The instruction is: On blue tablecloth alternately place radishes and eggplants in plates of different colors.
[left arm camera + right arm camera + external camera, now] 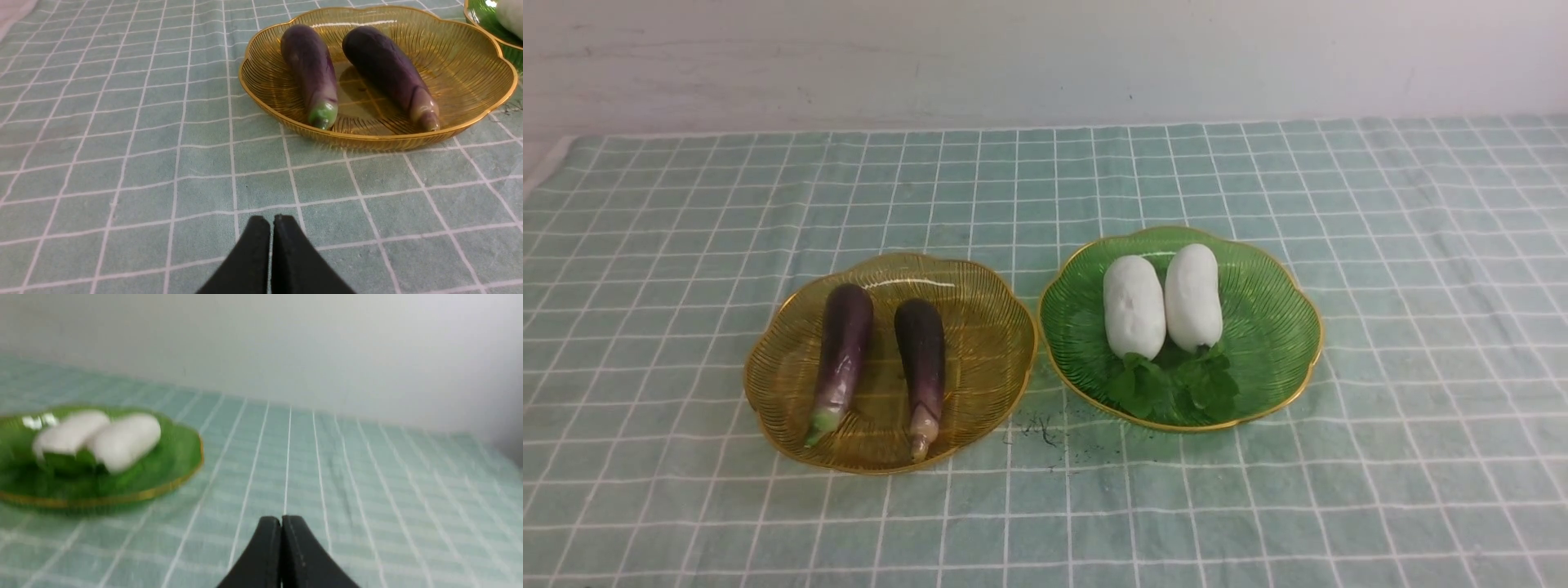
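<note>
Two dark purple eggplants lie side by side in the amber-yellow plate [980, 327], one with a green tip [843, 347] and one with a tan tip [922, 359]. Two white radishes [1134, 306] [1193, 296] with green leaves rest in the green plate [1274, 327] to its right. Both plates stand on the blue tablecloth [1421, 245]. Neither arm shows in the front view. My left gripper [271, 220] is shut and empty above the cloth, short of the yellow plate [470, 65] and its eggplants [312, 69] [388, 69]. My right gripper [281, 520] is shut and empty, the green plate [175, 457] with the radishes [126, 439] off to one side.
A pale wall [1045, 57] rises behind the far edge of the cloth. Small dark specks [1037, 429] lie on the cloth between the two plates. The cloth's left edge [543, 167] shows at the far left.
</note>
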